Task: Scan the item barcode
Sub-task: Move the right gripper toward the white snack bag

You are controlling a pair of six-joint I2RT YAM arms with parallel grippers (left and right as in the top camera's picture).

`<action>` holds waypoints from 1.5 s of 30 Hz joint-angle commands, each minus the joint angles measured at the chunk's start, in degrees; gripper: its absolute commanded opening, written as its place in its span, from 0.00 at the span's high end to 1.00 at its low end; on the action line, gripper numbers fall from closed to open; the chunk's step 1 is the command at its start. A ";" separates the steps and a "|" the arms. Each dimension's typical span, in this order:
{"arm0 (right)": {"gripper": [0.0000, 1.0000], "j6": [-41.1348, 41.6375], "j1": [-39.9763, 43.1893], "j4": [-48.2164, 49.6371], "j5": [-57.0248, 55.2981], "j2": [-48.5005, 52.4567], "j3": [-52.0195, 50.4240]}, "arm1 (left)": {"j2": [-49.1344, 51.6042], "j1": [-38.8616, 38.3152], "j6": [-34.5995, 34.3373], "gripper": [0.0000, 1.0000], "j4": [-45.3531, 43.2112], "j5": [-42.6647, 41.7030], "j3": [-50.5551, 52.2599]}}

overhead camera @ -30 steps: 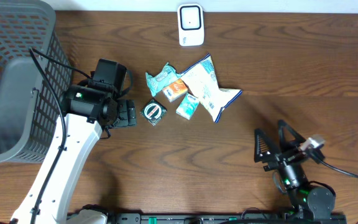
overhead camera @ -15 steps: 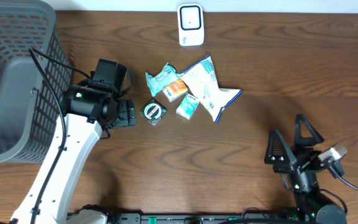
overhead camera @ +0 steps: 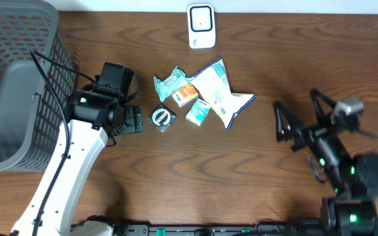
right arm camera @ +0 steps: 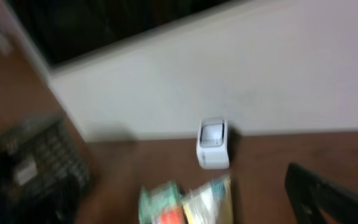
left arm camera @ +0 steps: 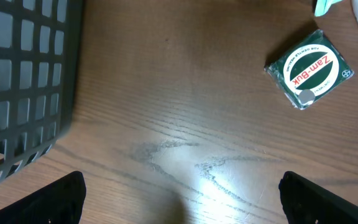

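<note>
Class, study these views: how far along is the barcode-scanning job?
Done: nothing; the colourful packets lie heaped near the white scanner. In hand: nothing; left gripper and right gripper are open, empty. Remaining: grasp an item, perhaps the green Zam-Buk box, and scan it.

scanner (overhead camera: 201,26) behind packet pile (overhead camera: 218,92), basket (overhead camera: 5,39) at table's (overhead camera: 195,170) left

Bare table (overhead camera: 195,177) lies open on the near side of the packet cluster (overhead camera: 205,92) and to its right; the basket (overhead camera: 18,78) walls off the left edge, the scanner (overhead camera: 201,26) stands at the far edge behind the packets
</note>
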State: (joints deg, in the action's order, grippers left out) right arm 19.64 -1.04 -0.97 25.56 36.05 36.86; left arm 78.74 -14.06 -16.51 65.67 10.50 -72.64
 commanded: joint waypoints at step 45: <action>0.99 -11.50 -17.07 -39.01 -8.50 68.57 49.96 | 0.24 0.24 -0.11 0.03 0.26 0.70 0.11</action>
State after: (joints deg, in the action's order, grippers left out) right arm 5.15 -17.34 -39.64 17.65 101.65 85.78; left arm 78.76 -14.02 -16.51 65.73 10.50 -72.64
